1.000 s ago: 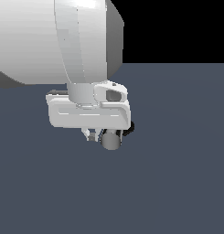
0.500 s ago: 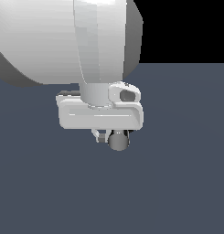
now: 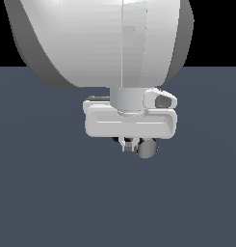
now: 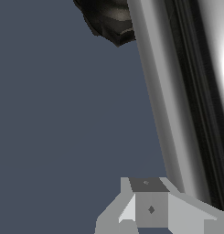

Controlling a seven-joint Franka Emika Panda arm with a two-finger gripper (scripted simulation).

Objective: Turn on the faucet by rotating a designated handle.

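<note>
In the exterior view the large white arm fills the top and hides most of the faucet. My white boxy gripper (image 3: 127, 146) hangs low, its fingers close together and holding nothing. The handle's flat round silver end (image 3: 147, 148) shows right beside the fingers, on the exterior view's right, apparently touching them. A sliver of black faucet (image 3: 116, 140) shows behind the fingers. In the wrist view the shiny handle bar (image 4: 163, 105) runs long and straight from the black ribbed base (image 4: 106, 18). My gripper (image 4: 150, 210) sits against the bar's side.
A flat dark blue-grey floor (image 3: 52, 193) surrounds the faucet, with black background (image 3: 8, 48) beyond it. The arm's bulky white link (image 3: 105, 38) blocks the upper part of the exterior view.
The gripper has moved toward the exterior view's right, and the handle's round end has swung right with it. The arm now fills more of the view.
</note>
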